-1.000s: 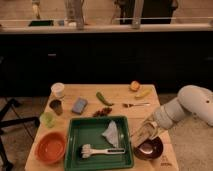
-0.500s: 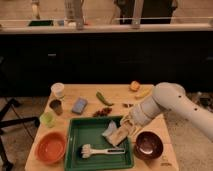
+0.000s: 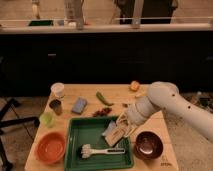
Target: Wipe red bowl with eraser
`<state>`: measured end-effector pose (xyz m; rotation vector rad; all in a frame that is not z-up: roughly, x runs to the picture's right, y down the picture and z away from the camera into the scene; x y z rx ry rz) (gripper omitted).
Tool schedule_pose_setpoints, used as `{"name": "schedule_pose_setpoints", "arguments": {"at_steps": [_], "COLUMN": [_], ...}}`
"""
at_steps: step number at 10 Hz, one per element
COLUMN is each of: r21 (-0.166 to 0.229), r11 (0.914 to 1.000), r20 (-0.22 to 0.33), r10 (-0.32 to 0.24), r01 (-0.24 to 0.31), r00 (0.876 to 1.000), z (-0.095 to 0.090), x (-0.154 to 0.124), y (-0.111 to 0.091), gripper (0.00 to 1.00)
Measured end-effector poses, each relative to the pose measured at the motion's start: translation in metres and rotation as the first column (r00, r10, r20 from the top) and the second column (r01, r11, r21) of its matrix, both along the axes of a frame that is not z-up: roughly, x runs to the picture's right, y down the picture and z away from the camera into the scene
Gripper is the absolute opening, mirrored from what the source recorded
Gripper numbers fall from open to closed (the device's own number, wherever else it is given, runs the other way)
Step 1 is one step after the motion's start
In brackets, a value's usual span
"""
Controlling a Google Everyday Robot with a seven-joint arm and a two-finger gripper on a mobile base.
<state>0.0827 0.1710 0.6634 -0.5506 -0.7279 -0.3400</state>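
Observation:
The red bowl (image 3: pixel 51 147) sits at the table's front left corner, to the left of the green tray (image 3: pixel 76 131). My gripper (image 3: pixel 121 129) hangs at the end of the white arm over the right part of the tray, well to the right of the red bowl. A tan block, the eraser (image 3: pixel 115 139), shows right under the gripper, beside a grey cloth-like piece (image 3: pixel 108 131). I cannot tell whether the gripper touches or holds it.
A white-handled scrub brush (image 3: pixel 102 151) lies in the tray's front. A dark glossy bowl (image 3: pixel 148 145) stands right of the tray. Toward the back and left of the table are a blue-grey sponge (image 3: pixel 79 105), a white cup (image 3: pixel 58 90), a dark cup (image 3: pixel 55 106), a green cup (image 3: pixel 47 119), a green pepper (image 3: pixel 103 98) and an orange (image 3: pixel 134 86).
The arm has swung left, carrying the gripper from above the dark bowl to over the right part of the green tray. Nothing else but the tan block has moved.

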Motion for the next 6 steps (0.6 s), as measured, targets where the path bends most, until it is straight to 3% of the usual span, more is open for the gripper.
{"name": "schedule_pose_setpoints", "arguments": {"at_steps": [4, 6], "r21": [0.007, 0.024], "r11": [0.9998, 0.9976], "r20": [0.026, 0.078], "r10": [-0.019, -0.067], "r01": [0.019, 0.065], "r00": [0.999, 0.995], "z": [0.003, 0.006], "x": [-0.006, -0.035], "y": [-0.003, -0.012], "gripper": [0.0, 0.0]}}
